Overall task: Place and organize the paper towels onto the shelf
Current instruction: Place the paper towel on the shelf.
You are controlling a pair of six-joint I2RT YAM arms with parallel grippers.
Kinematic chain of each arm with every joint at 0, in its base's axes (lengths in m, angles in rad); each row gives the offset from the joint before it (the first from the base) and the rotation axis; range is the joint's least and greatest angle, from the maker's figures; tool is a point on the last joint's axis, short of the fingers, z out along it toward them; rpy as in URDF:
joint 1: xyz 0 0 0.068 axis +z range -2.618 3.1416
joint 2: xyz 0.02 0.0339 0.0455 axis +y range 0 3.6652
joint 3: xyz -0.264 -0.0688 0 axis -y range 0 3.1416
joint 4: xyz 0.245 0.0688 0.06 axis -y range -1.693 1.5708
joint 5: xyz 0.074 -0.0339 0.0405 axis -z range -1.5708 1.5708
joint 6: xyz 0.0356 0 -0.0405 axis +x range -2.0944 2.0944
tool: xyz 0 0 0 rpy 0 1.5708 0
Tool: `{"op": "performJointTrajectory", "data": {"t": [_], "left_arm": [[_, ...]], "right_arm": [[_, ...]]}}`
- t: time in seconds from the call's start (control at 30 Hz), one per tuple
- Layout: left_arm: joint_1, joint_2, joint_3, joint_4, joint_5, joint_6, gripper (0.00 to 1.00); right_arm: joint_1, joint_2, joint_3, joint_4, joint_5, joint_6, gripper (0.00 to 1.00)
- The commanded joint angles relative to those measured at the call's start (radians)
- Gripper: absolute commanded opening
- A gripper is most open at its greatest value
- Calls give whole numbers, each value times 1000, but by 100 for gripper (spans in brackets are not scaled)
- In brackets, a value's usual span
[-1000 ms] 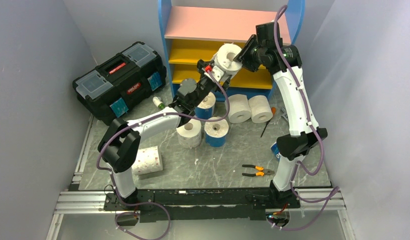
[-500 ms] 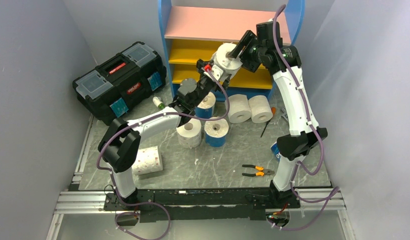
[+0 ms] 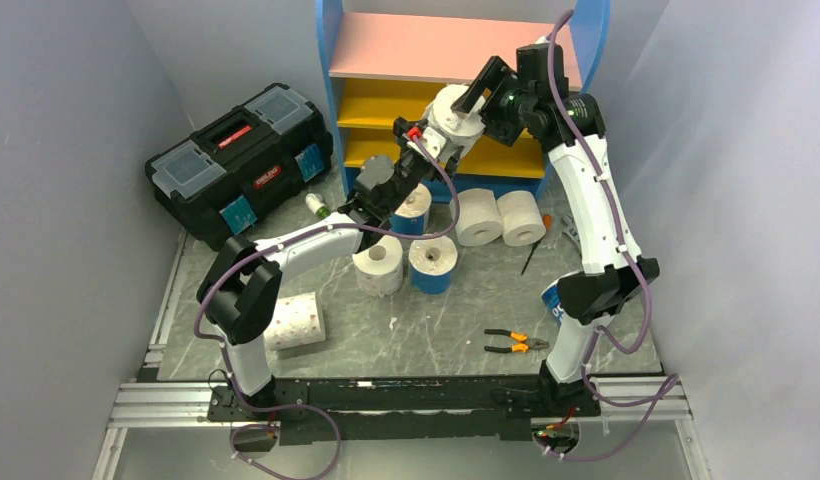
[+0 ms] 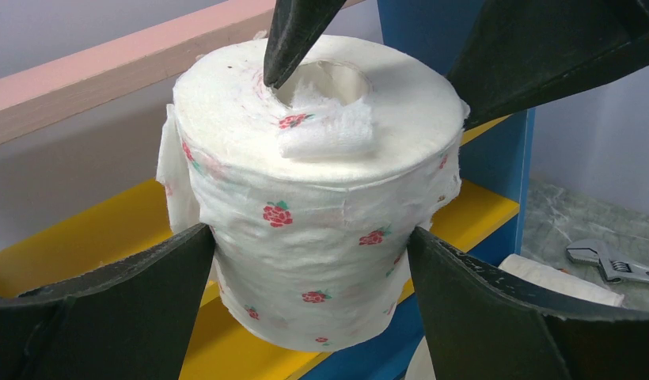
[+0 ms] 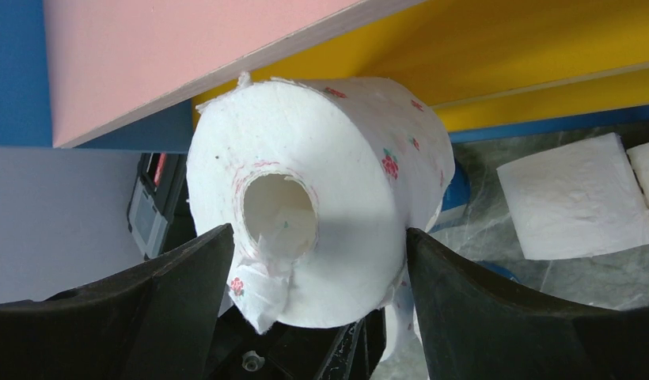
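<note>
A white paper towel roll with small red flowers [image 3: 453, 110] [image 4: 321, 158] [image 5: 345, 182] hangs upright in front of the shelf [image 3: 436, 45], level with its upper yellow board [image 3: 381, 100]. My left gripper [image 3: 438, 140] [image 4: 312, 237] holds it from below, both pads pressed on its sides. My right gripper [image 3: 478, 90] [image 5: 317, 233] stands open over the roll's top end, one fingertip [image 4: 278, 47] at the core hole and the other outside the rim. Several more rolls are on the table: two white [image 3: 479, 215] [image 3: 521, 217] on their sides, two blue-wrapped [image 3: 414, 210] [image 3: 433, 262] and another white [image 3: 379, 265] upright.
A flowered roll [image 3: 294, 320] lies near the left arm's base. A black toolbox [image 3: 241, 160] sits left of the shelf. Orange-handled pliers [image 3: 514, 343] and a screwdriver [image 3: 536, 250] lie on the table; a wrench [image 4: 614, 265] lies by the shelf's foot.
The right gripper's jaws have spread wide over the roll's top. The left jaws have drawn in slightly on the roll, which has barely moved.
</note>
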Motion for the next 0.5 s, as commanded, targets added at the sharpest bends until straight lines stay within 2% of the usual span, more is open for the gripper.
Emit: {"op": "performJointTrajectory", "data": {"t": [0.0, 0.13, 0.27, 0.47], "left_arm": [[-8, 2, 50, 50, -17, -38, 96], [1, -1, 45, 48, -35, -80, 96], [18, -10, 30, 57, -42, -142, 96], [38, -18, 28, 55, -37, -189, 97]], "right_arm": [[-10, -74, -41, 81, -46, 1, 82], [-18, -99, -98, 142, -77, 4, 82], [-18, -60, -49, 117, -98, -9, 82], [-18, -62, -79, 164, -146, -6, 82]]}}
